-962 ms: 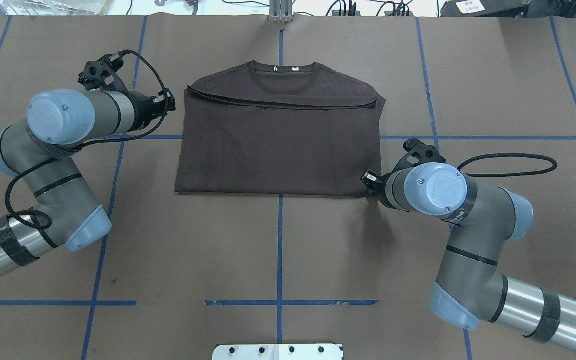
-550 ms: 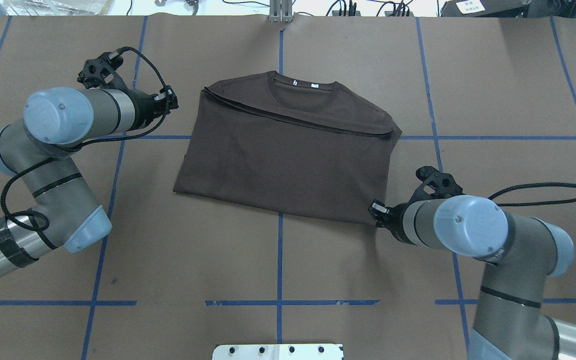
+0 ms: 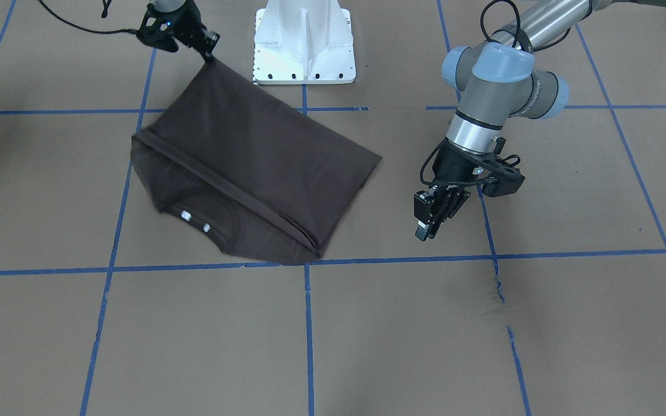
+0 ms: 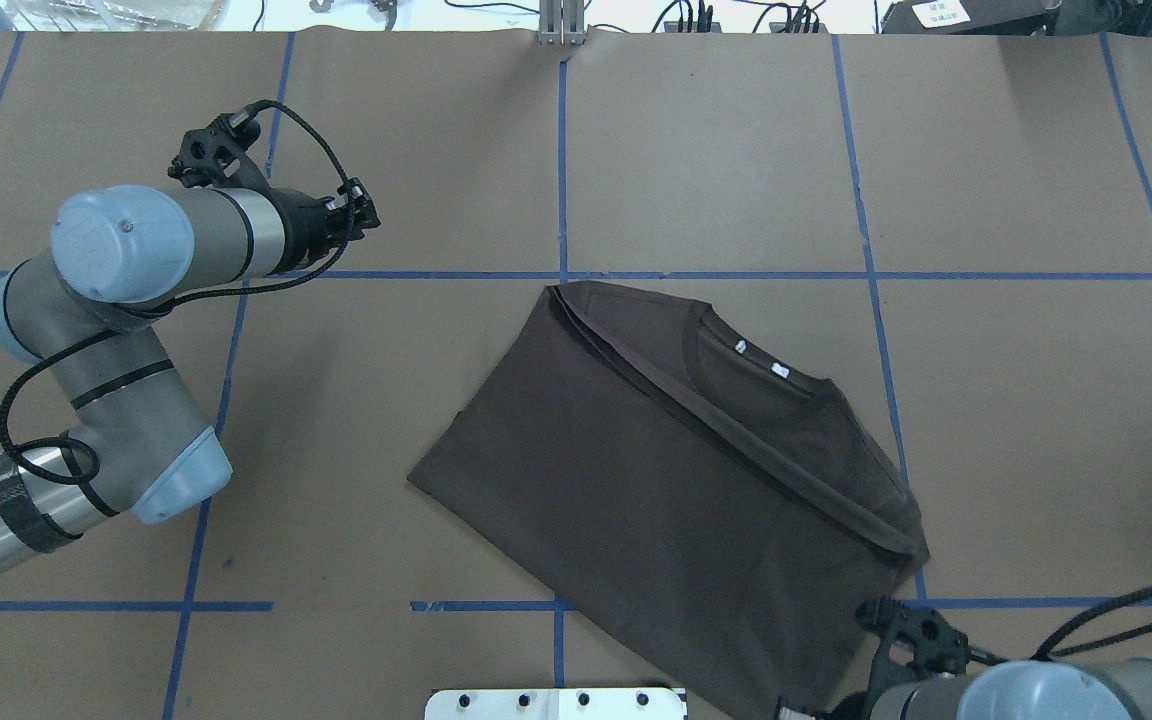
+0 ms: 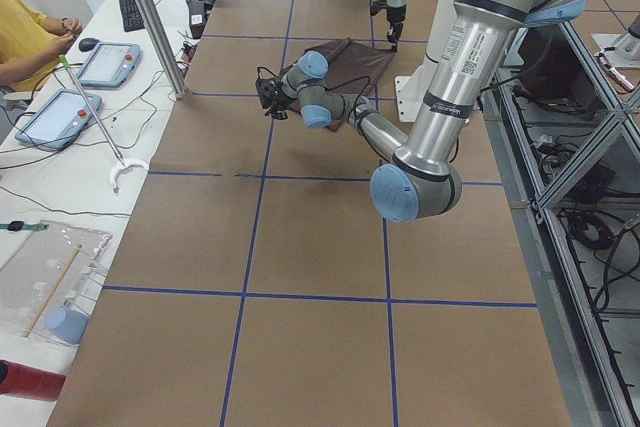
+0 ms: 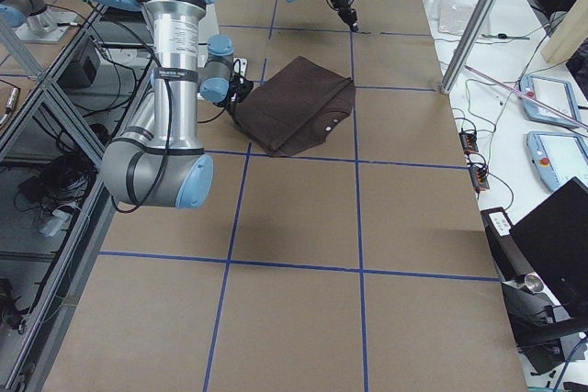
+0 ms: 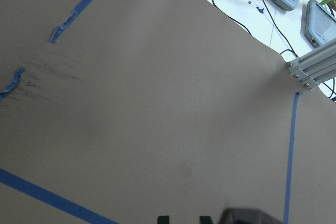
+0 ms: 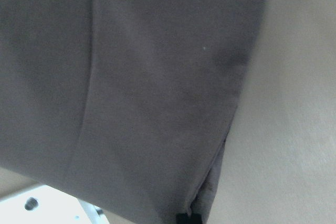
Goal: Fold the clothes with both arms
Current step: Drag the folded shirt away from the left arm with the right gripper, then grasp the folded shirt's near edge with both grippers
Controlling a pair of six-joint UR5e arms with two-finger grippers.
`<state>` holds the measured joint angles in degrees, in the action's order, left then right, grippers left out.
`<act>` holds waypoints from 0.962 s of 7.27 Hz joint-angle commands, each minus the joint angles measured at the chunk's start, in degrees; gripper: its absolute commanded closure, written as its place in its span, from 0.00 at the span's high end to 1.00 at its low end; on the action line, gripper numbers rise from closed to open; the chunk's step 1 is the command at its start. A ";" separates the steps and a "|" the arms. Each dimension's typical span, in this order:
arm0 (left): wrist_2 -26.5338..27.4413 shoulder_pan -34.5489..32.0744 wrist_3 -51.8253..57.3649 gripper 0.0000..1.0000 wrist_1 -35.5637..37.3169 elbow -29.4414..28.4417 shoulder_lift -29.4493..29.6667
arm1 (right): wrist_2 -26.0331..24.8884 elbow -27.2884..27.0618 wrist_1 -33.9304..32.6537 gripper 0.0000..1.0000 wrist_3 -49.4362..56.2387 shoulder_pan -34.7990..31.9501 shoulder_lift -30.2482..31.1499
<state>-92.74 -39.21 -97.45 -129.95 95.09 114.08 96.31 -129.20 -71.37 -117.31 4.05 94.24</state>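
Note:
The dark brown-grey t-shirt (image 4: 676, 490) lies folded and flat on the table, turned at an angle, with its collar and white tags (image 4: 756, 358) facing the far right. It also shows in the front view (image 3: 252, 162). My right gripper (image 3: 210, 55) is shut on the shirt's near right corner, close to the base; in the overhead view it sits at the bottom edge (image 4: 791, 708). The right wrist view is filled with cloth (image 8: 131, 77). My left gripper (image 4: 368, 212) hovers over bare table, well left of the shirt, with a narrow gap between its fingertips (image 7: 163, 219).
The white bolted base pedestal (image 3: 304, 40) stands right by the held corner. Blue tape lines (image 4: 561, 160) grid the brown table. Beyond the far edge are a metal post (image 6: 478, 16), operator tablets (image 5: 105, 62) and a person in yellow (image 5: 20, 32).
My right gripper has dragged the shirt's corner toward the base and to the right. The shirt has slid nearer and turned clockwise. My left arm has barely moved.

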 commanded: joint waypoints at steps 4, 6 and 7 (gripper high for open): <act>-2.44 11.68 -12.48 0.32 3.90 10.00 -3.58 | -7.01 -1.84 0.00 1.00 -1.00 -10.65 -0.27; -2.18 19.58 -17.76 0.36 22.34 15.53 -3.16 | -6.57 -0.19 -0.09 1.00 -0.82 -20.44 -6.32; -1.74 22.92 -18.55 0.38 24.29 15.04 -2.64 | -6.48 0.95 -0.09 1.00 -0.12 -22.74 -8.00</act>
<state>-94.85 -20.49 -114.60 -111.52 109.20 110.96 89.70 -129.50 -71.43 -118.00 -14.70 88.70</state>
